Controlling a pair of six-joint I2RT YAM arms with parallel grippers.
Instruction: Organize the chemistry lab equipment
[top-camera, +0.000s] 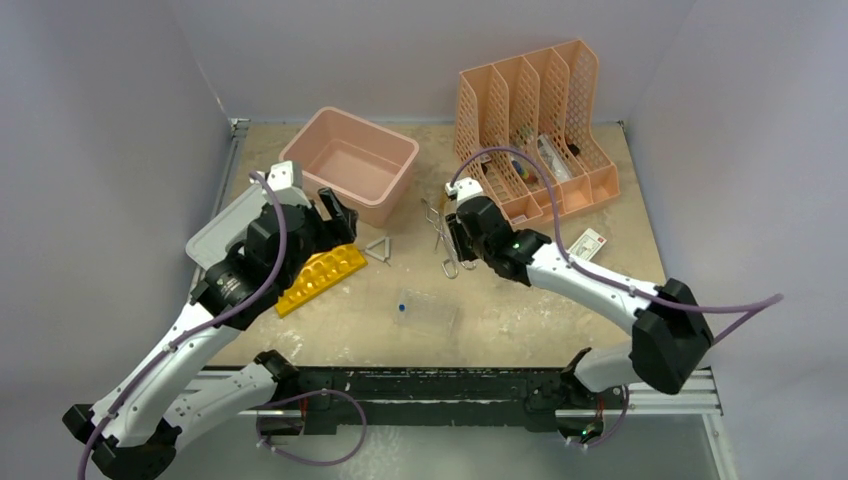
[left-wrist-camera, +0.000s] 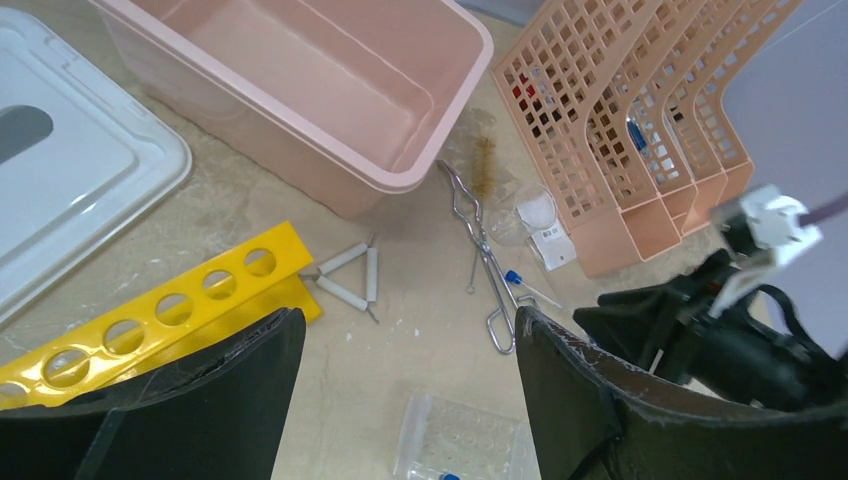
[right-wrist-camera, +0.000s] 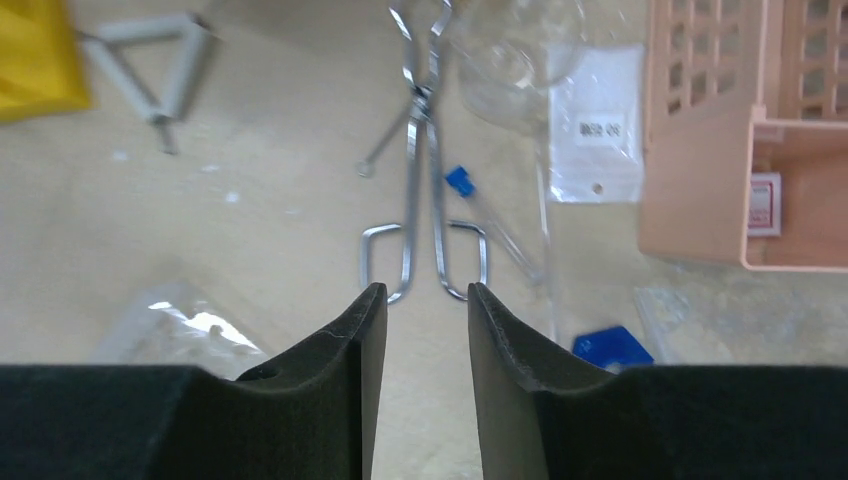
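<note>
- The table (top-camera: 560, 320) is seen as a worn beige board scuffed with pale marks. It is closed in by plain lilac-grey walls (top-camera: 400, 50), and a metal rail (top-camera: 450, 385) is fixed along its near edge.
- The yellow test-tube rack (top-camera: 322, 277) is laid diagonally at the left, with the wire triangle (top-camera: 379, 249) just beside its far end.
- The left gripper (left-wrist-camera: 410, 400) is held above the rack, its fingers spread wide and empty.
- The tongs (right-wrist-camera: 420, 180) are laid near the middle, in front of the peach file holder (top-camera: 535, 120), with a blue-capped vial (right-wrist-camera: 460, 181) just beside them.
- The right gripper (right-wrist-camera: 425, 340) is held well above the tongs' handle loops, narrowly parted and empty. It does not touch the loops.
- The clear tray (top-camera: 425, 312) is set nearer the rail, apart from the rest.
- The pink tub (top-camera: 352, 160) is placed at the back, with the grey lid (top-camera: 225, 235) at the left edge.
</note>
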